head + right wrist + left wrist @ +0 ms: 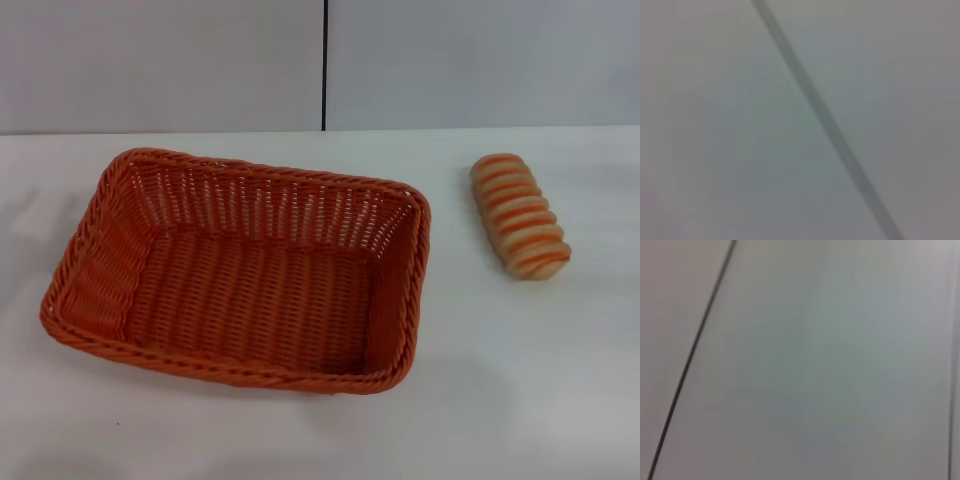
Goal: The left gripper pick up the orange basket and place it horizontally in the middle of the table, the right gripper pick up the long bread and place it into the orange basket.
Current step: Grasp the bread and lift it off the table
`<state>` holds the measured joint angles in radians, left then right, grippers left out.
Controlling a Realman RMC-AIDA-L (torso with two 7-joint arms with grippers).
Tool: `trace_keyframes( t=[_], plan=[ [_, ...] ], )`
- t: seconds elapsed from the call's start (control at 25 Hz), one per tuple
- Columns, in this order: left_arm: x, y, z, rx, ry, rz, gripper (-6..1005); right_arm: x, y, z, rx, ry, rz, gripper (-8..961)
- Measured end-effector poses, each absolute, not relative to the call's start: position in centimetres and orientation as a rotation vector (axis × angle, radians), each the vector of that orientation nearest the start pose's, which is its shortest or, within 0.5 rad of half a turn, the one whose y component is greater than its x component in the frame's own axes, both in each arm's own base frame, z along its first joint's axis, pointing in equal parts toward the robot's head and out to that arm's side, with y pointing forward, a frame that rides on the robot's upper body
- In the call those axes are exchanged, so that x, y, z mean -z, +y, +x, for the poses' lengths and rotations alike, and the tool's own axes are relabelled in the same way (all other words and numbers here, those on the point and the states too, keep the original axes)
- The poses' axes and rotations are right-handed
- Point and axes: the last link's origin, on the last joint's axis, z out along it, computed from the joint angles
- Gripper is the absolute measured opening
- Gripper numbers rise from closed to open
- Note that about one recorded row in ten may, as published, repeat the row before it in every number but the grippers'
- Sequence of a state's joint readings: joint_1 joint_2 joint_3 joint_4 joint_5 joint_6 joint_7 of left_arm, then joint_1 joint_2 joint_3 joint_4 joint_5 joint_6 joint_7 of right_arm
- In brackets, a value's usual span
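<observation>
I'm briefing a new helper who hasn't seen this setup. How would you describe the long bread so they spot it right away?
Start with the white table and find the big orange basket lying left of centre. To its right, apart from it and nearer the back edge, lies the long bread. It is a small tan oblong loaf with orange-brown crosswise stripes, far smaller than the woven basket.

One large rectangular orange woven wicker basket [240,275] and one small oblong tan bread loaf with orange-brown crosswise stripes [520,215] rest on one wide plain white desk [520,380].
</observation>
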<state>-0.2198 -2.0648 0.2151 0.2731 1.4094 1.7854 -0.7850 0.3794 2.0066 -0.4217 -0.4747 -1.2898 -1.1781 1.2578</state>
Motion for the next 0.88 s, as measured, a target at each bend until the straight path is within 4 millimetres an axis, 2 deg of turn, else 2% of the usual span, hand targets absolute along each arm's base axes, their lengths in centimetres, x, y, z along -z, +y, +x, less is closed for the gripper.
trace_keyframes(
  t=[0.08, 0.12, 0.2, 0.32, 0.48, 0.56, 0.6, 0.64, 0.88],
  plan=[
    [-7.2, 22.9, -34.5, 1.159, -0.369, -1.604, 545, -13.1, 34.9, 34.6, -0.98, 0.872, -1.758, 681],
    [-6.5, 22.2, -33.8, 1.117, -0.243, -1.547, 545, -13.1, 34.9, 34.6, -0.98, 0.872, -1.758, 681],
    [-6.1, 22.0, -33.5, 1.092, -0.193, -1.518, 544, -13.8, 35.5, 32.9, -0.907, 0.855, -1.907, 680],
    [-5.9, 22.1, -33.2, 1.074, -0.163, -1.504, 543, -15.0, 36.6, 30.2, -0.769, 0.875, -2.09, 679],
    [-5.7, 22.4, -33.0, 1.08, -0.162, -1.504, 543, -15.3, 38.3, 27.5, -0.538, 0.993, -2.27, 678],
    [-5.6, 22.6, -32.9, 1.087, -0.163, -1.504, 543, -15.1, 39.4, 26.0, -0.394, 1.04, -2.349, 677],
    [-5.5, 22.8, -32.8, 1.091, -0.166, -1.503, 543, -14.4, 40.3, 25.1, -0.245, 1.063, -2.4, 676],
    [-5.5, 22.8, -32.8, 1.092, -0.167, -1.501, 543, -14.4, 40.3, 25.1, -0.245, 1.063, -2.4, 676],
    [-5.3, 22.9, -32.8, 1.094, -0.191, -1.484, 543, -11.0, 42.3, 22.8, 0.133, 1.057, -2.48, 674]
  ],
)
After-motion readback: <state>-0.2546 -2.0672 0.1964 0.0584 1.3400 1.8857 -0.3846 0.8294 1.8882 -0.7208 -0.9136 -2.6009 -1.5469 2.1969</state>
